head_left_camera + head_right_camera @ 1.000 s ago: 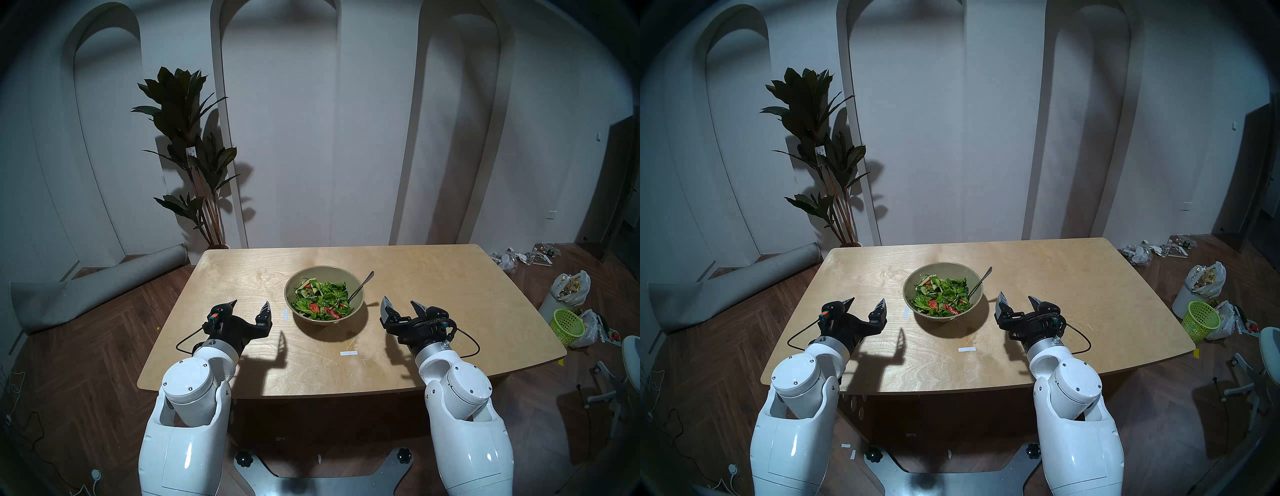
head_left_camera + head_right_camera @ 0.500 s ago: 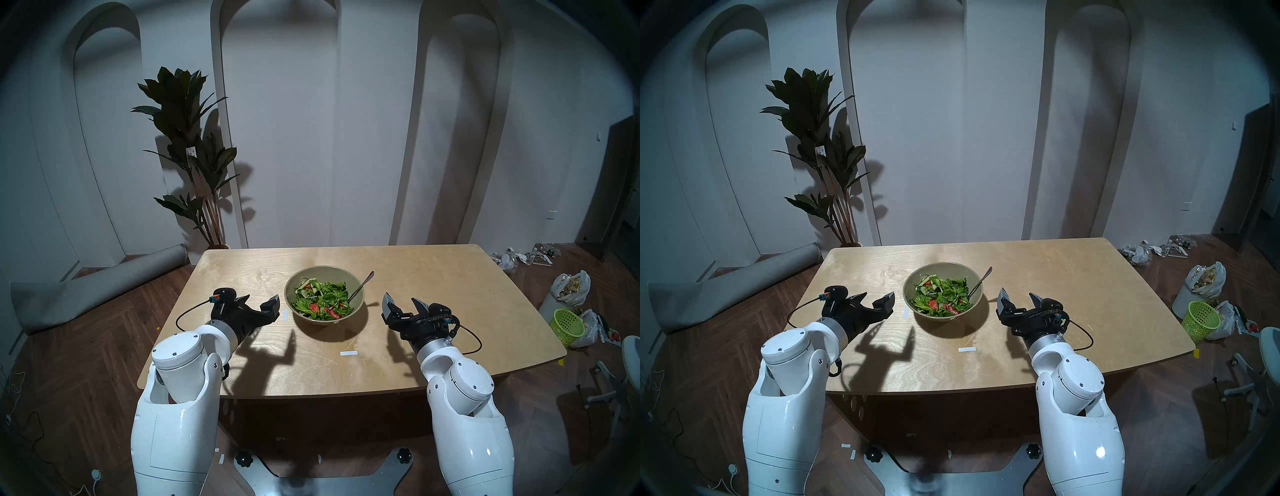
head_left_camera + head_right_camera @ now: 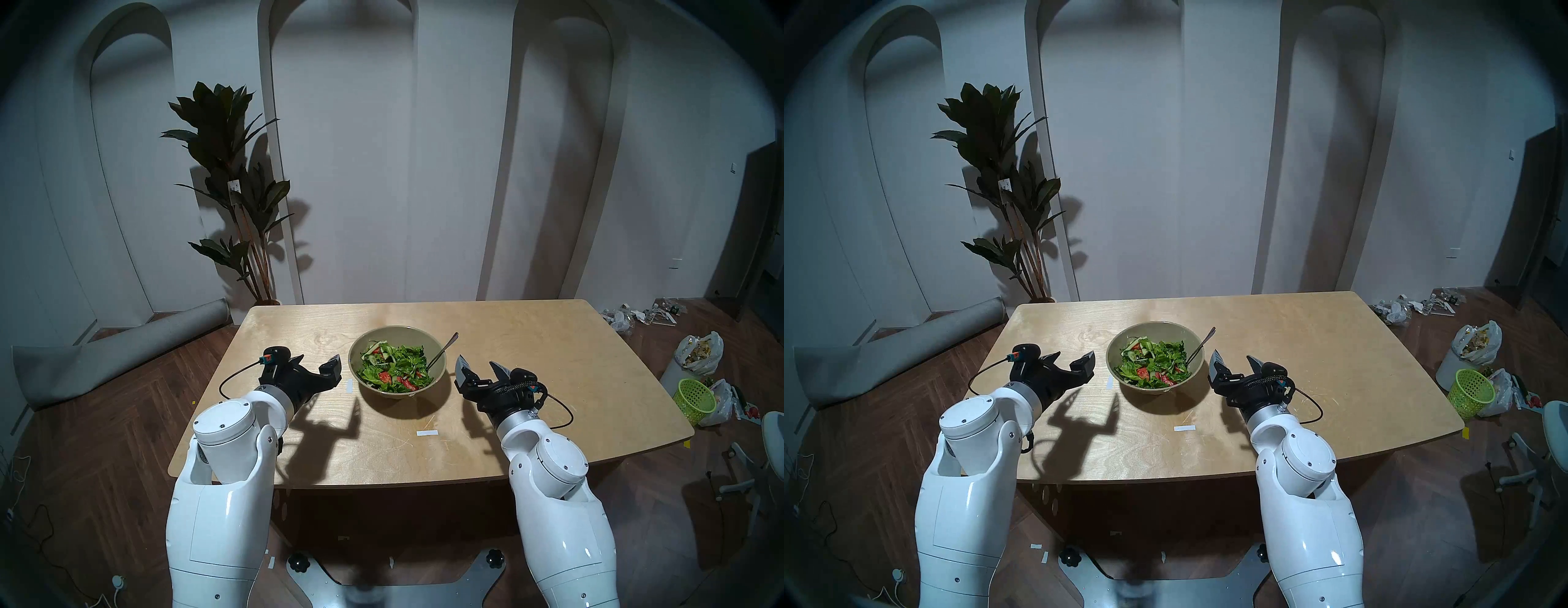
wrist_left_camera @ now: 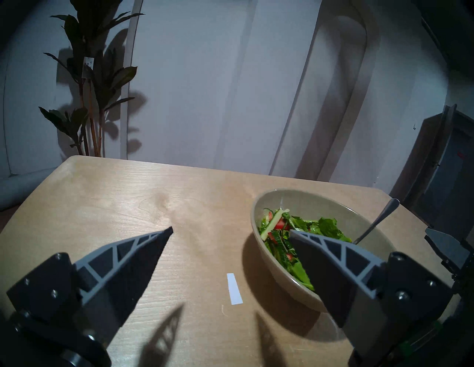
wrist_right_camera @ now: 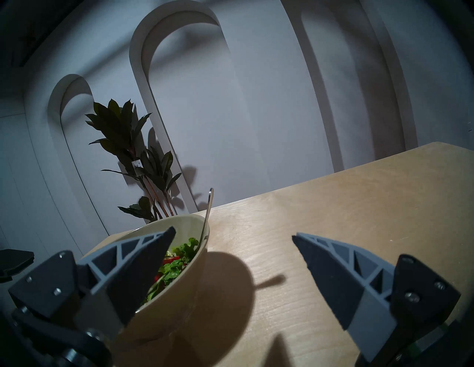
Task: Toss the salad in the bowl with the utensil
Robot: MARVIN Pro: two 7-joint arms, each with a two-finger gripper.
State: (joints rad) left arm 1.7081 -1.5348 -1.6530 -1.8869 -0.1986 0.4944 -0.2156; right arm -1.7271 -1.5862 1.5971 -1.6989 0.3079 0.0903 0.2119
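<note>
bowl point(image 3: 439, 370): round, matte; salad point(image 3: 394, 367): leafy; spoon point(image 3: 442, 350): slim, seemingly metal

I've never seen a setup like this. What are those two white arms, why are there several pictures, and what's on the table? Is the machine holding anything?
It is a robot with two white arms, each ending in a dark two-fingered tool. Two pictures come from cameras on its head, looking down over its own arms; they are nearly alike. The other two come from a camera on each wrist, looking out between that tool's fingers.

On the wooden table stands a bowl of salad: green leaves with red and pale green pieces. A metal spoon leans in it, handle poking over the rim on the robot's right. Two small white strips also lie on the table.

The left tool and the right tool sit on either side of the bowl. Both are open and hold nothing. The spoon is untouched.
</note>
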